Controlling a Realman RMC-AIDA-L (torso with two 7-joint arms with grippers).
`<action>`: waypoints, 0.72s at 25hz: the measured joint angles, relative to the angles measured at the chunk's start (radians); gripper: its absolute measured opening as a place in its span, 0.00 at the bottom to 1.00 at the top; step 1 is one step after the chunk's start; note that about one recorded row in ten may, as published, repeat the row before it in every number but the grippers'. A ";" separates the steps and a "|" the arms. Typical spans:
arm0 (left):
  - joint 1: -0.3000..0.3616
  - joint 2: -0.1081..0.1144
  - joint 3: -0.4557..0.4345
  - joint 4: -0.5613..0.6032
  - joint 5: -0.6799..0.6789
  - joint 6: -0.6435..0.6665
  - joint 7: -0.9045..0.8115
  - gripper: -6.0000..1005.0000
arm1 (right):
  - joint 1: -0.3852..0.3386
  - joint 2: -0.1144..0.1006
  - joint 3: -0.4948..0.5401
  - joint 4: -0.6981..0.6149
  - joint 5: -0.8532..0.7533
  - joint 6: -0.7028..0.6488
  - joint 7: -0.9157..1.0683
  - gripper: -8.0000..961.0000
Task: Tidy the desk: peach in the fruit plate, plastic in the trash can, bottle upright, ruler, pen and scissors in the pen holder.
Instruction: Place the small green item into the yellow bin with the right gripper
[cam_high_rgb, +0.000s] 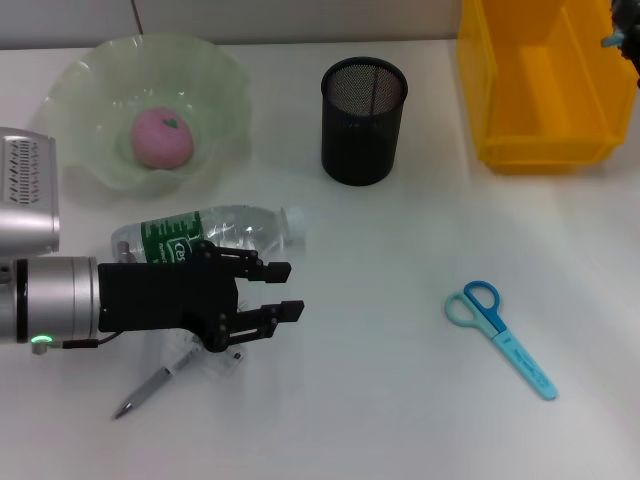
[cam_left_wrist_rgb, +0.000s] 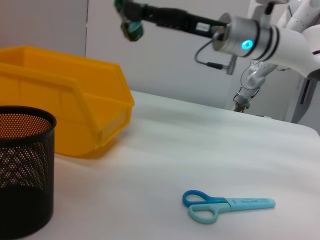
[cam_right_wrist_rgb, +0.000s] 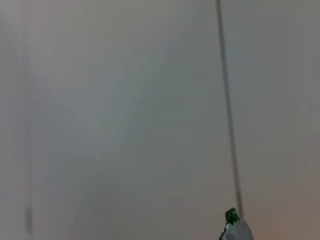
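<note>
A pink peach lies in the pale green fruit plate. The clear bottle lies on its side below the plate. My left gripper hovers open just in front of the bottle, with nothing between its fingers. A grey pen lies under the left arm, with a clear scrap by it that may be the plastic. Blue scissors lie flat on the right. The black mesh pen holder is empty. My right gripper hangs above the yellow bin.
The yellow bin, which serves as the trash can, stands at the back right, close to the pen holder. White desk stretches between the bottle and the scissors.
</note>
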 joint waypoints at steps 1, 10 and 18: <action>0.000 0.000 0.000 0.000 0.000 0.000 0.001 0.45 | 0.012 0.000 0.002 0.006 -0.001 0.035 -0.001 0.21; 0.001 -0.001 0.000 -0.002 -0.012 -0.001 0.012 0.45 | 0.090 0.002 -0.018 0.064 -0.008 0.239 -0.021 0.22; 0.000 -0.001 0.000 -0.002 -0.019 -0.003 0.012 0.45 | 0.116 0.002 -0.020 0.089 -0.008 0.297 -0.034 0.32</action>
